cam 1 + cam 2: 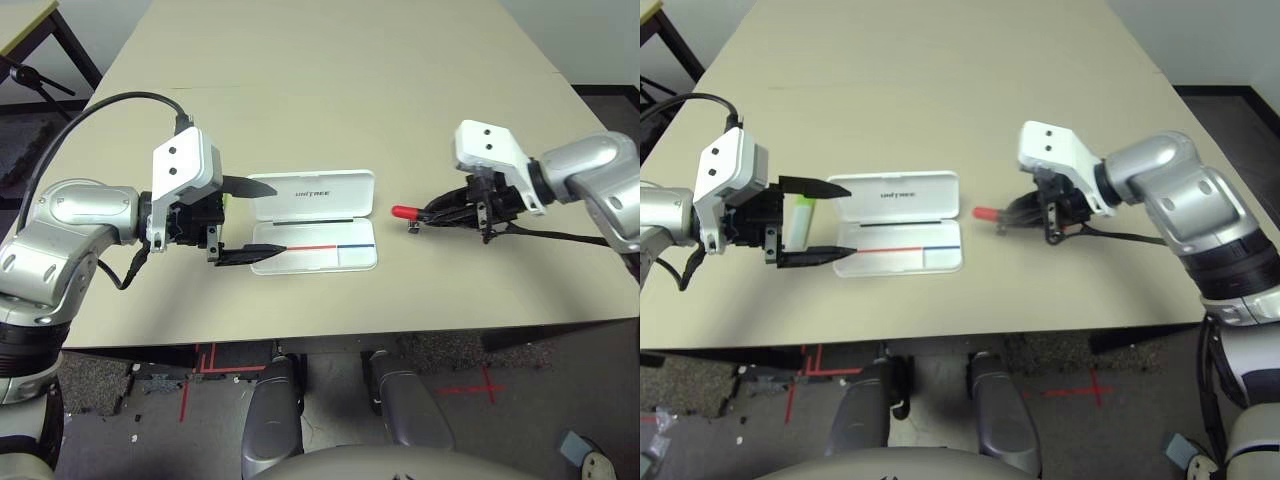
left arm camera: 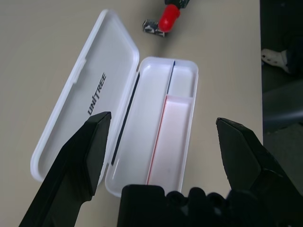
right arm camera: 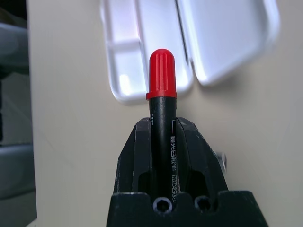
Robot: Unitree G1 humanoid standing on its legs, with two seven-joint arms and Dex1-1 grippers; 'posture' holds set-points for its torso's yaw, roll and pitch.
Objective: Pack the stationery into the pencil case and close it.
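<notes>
Red-capped marker (image 3: 162, 78) in the right tool (image 3: 162, 125), near open case (image 3: 165, 47).

Between marker (image 3: 162, 75) and open case (image 2: 156, 118), bare tabletop (image 1: 388, 290) gives passage.

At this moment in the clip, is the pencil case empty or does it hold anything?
Empty: the open pencil case shows bare compartments, and the marker is gripped in the right gripper.

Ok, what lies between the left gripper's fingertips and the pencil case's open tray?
Nothing: in the left eye view, the left gripper's lower fingertip already overlaps the pencil case.
</notes>
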